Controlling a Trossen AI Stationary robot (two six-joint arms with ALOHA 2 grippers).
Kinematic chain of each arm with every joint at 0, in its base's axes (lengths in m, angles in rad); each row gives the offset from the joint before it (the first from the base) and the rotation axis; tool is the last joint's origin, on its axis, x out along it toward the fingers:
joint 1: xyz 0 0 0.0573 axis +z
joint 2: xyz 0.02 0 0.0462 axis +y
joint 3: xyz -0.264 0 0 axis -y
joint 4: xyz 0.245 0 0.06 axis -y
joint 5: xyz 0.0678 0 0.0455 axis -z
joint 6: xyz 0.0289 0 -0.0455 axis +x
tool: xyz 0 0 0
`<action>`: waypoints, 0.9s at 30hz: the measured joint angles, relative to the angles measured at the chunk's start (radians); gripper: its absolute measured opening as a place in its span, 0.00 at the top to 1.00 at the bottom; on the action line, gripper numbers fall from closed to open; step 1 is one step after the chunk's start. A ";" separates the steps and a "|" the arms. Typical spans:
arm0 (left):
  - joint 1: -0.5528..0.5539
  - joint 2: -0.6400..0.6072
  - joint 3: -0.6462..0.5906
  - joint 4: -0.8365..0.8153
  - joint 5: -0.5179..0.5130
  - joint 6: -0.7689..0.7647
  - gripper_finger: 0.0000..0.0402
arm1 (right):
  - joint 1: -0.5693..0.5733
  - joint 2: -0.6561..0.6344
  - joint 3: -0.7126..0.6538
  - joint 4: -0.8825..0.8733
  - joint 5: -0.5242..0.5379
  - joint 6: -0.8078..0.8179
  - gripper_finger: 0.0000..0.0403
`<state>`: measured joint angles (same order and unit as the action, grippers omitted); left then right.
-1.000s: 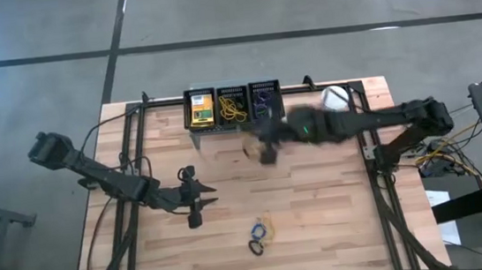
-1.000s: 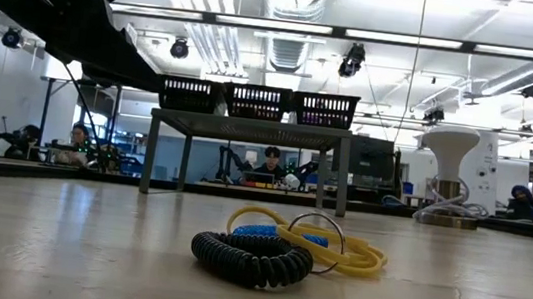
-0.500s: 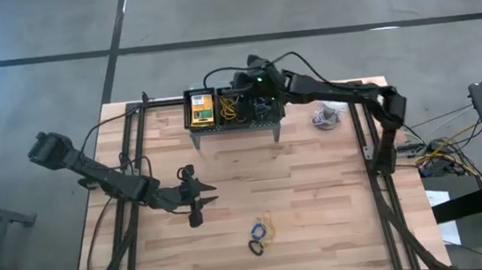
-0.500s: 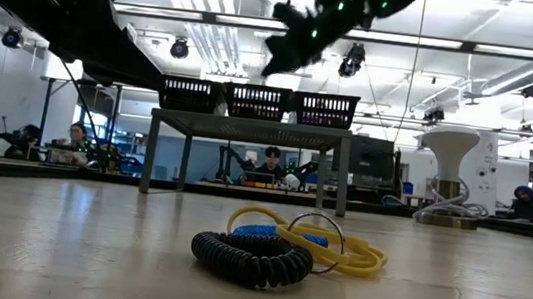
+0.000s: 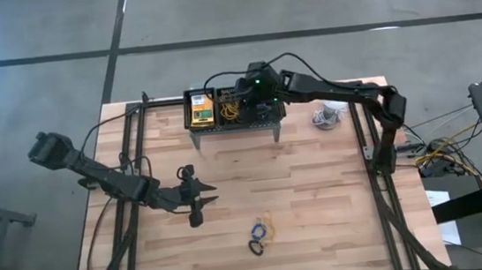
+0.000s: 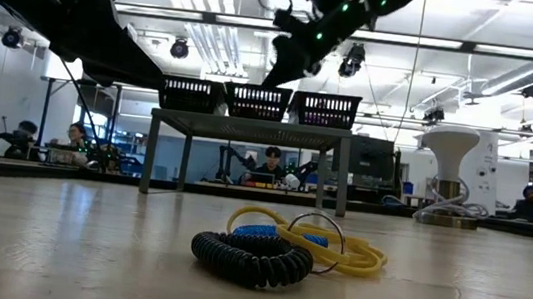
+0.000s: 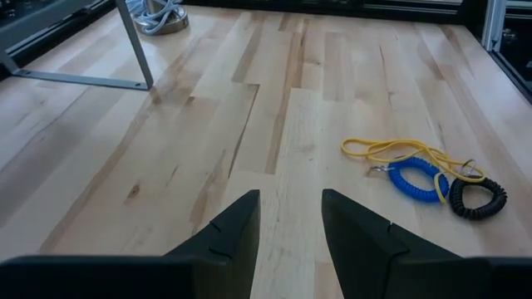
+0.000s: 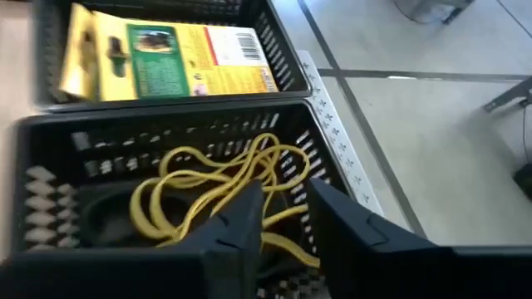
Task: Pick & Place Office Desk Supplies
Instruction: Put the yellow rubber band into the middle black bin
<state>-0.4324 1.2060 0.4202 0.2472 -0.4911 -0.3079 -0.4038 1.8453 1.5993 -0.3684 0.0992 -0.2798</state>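
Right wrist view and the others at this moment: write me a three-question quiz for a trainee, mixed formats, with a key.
1. True or false: the crayon box lies in the same basket as the yellow rubber bands.
2. Multiple choice: the right gripper is (A) over the middle basket, (B) over the bare table, (C) beside the white dome-shaped object.
3. Fill in: on the table ahead of the left gripper lie a yellow band, a blue coil and a ____ coil.

Key: 1 false; 2 A; 3 black.
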 joint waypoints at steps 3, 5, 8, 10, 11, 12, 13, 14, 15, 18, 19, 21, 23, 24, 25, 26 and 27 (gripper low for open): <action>0.000 0.000 0.000 0.000 -0.005 -0.004 0.67 | 0.020 -0.051 0.000 -0.065 -0.004 -0.007 0.70; 0.000 0.000 0.000 0.000 -0.009 -0.004 0.67 | 0.040 -0.093 0.000 -0.111 -0.014 -0.001 0.67; 0.000 0.000 0.000 0.000 -0.011 -0.007 0.67 | 0.093 -0.150 -0.019 -0.149 -0.070 0.030 0.66; 0.000 0.000 0.000 0.001 -0.011 -0.007 0.67 | 0.144 -0.187 -0.058 -0.152 -0.102 0.044 0.67; 0.000 0.000 0.000 0.001 -0.011 -0.007 0.67 | 0.175 -0.203 -0.085 -0.141 -0.106 0.049 0.68; 0.000 0.000 0.000 0.001 -0.011 -0.007 0.67 | 0.207 -0.221 -0.116 -0.129 -0.107 0.053 0.68; 0.000 0.000 0.000 0.002 -0.011 -0.007 0.67 | 0.242 -0.240 -0.154 -0.114 -0.108 0.056 0.69; 0.000 0.000 0.000 0.002 -0.011 -0.007 0.67 | 0.278 -0.257 -0.195 -0.091 -0.108 0.059 0.70; 0.000 0.000 0.000 0.002 -0.011 -0.007 0.67 | 0.314 -0.272 -0.236 -0.066 -0.108 0.064 0.71; 0.000 0.000 0.000 0.003 -0.011 -0.007 0.67 | 0.418 -0.307 -0.367 -0.022 -0.108 0.078 0.74; 0.000 0.000 0.000 0.003 -0.011 -0.007 0.67 | 0.449 -0.313 -0.407 -0.007 -0.110 0.108 0.75; 0.000 0.000 0.000 0.004 -0.011 -0.007 0.67 | 0.507 -0.318 -0.478 0.019 -0.112 0.176 0.76; 0.000 0.000 0.000 0.004 -0.011 -0.007 0.67 | 0.561 -0.318 -0.540 0.071 -0.113 0.246 0.77; 0.000 0.000 0.000 0.005 -0.011 -0.007 0.67 | 0.586 -0.311 -0.573 0.112 -0.112 0.279 0.77; 0.000 0.000 0.000 0.005 -0.012 -0.007 0.67 | 0.607 -0.301 -0.602 0.159 -0.117 0.310 0.77; 0.000 0.000 0.000 0.004 -0.016 -0.006 0.67 | 0.627 -0.289 -0.628 0.203 -0.132 0.339 0.76; 0.000 0.000 0.000 0.004 -0.018 -0.003 0.67 | 0.642 -0.276 -0.653 0.235 -0.151 0.366 0.75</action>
<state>-0.4324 1.2060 0.4202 0.2511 -0.5095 -0.3110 0.2381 1.5690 0.9467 -0.1336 -0.0517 0.0862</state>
